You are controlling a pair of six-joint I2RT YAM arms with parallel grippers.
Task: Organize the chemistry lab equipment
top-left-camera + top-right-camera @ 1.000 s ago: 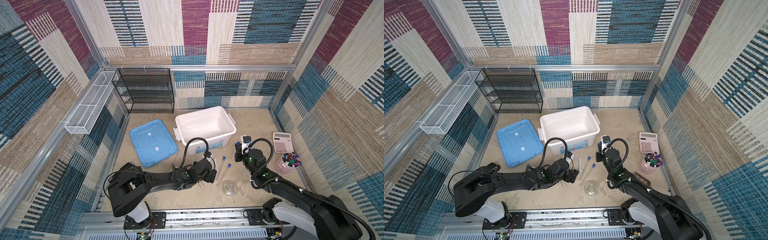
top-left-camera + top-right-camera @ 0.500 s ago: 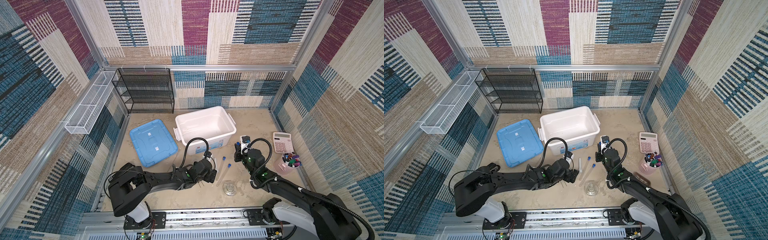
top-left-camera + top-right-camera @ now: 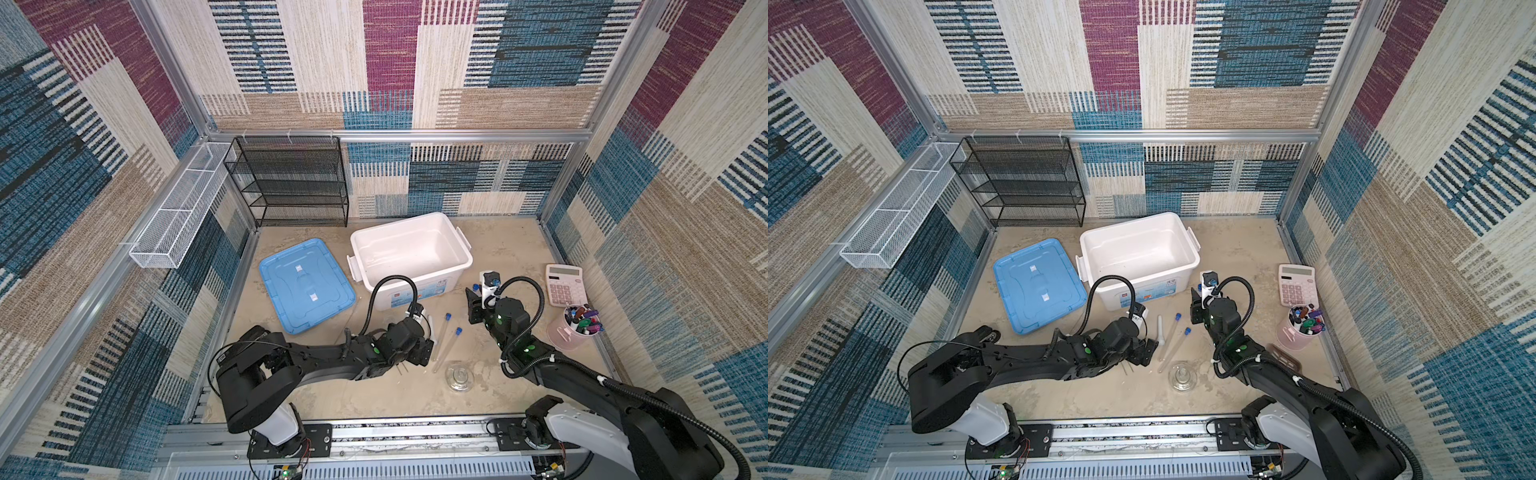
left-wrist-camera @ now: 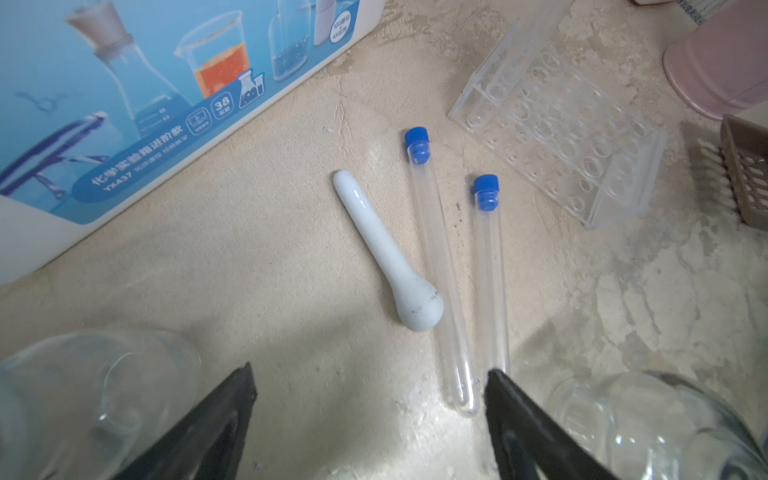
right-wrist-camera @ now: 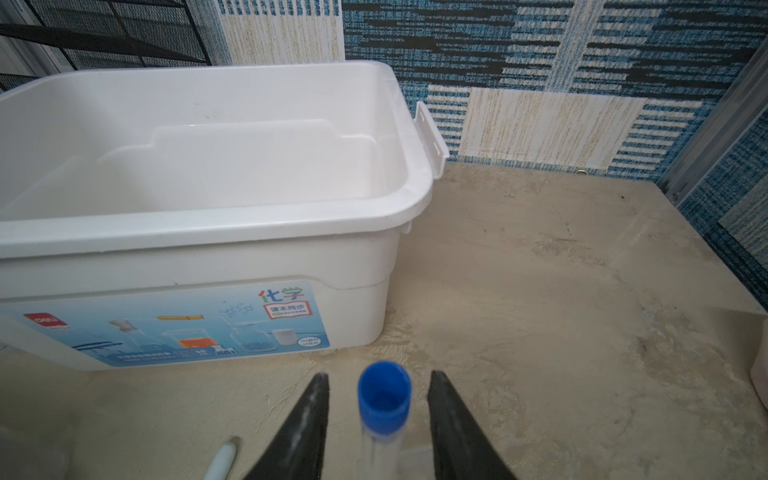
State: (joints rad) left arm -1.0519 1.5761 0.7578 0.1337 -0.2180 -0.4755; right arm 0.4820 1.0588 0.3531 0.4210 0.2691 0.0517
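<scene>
The white bin (image 3: 411, 249) stands open mid-tabletop toward the far edge. Its blue lid (image 3: 305, 286) lies flat beside it toward the left edge, most likely so the equipment can go straight in. I can make out no equipment inside it.

In front of the bin lie the white pestle (image 4: 386, 253), a tube (image 4: 438, 266) just beside the pestle's bulb, and another tube (image 4: 490, 282). They lie roughly parallel, the tubes' blue caps toward the bin. The left end effector (image 4: 370, 369) hangs low over the tubes' rounded ends, jaws spread wide with nothing between them (it looks to be lining up a pick). Blurred glass dishes (image 4: 648, 428) sit close on either side of it.

The clear welled tray (image 4: 557, 137) lies beyond the tubes toward the right edge, its wells unfilled as far as shows.

The right end effector (image 5: 378, 374) has its jaws parted around a third tube (image 5: 384, 399), with a gap on each side of the cap. What carries that tube's lower end is out of frame.

By the right edge, the pink cup (image 3: 575, 328) holds coloured markers.
</scene>
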